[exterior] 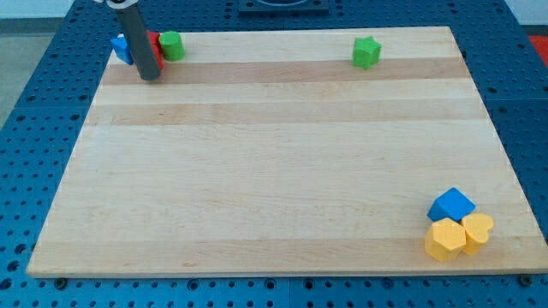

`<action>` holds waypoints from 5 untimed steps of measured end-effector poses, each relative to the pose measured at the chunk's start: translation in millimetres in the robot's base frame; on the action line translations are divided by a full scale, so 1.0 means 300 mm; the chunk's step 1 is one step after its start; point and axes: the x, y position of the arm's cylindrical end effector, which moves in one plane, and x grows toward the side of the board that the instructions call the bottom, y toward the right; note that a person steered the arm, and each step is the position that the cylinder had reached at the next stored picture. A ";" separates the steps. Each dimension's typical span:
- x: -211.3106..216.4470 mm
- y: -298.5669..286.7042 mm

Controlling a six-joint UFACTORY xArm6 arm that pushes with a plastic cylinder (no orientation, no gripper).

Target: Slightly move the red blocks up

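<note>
Two red blocks sit at the board's top left corner, mostly hidden behind my rod, so their shapes are unclear. A blue block [120, 47] touches them on the left and a green block [172, 45] touches them on the right. My tip [150, 77] rests on the board just below the red blocks, at the view's top left. I can make out two red blocks.
A green star-like block [366, 52] lies near the top edge, right of centre. At the bottom right corner a blue cube [451, 205] touches a yellow hexagon block [445, 239] and a yellow heart block [478, 229]. The wooden board [274, 171] lies on a blue perforated table.
</note>
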 end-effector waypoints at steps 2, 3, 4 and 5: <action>-0.012 0.225; -0.031 0.370; -0.088 0.494; -0.164 0.562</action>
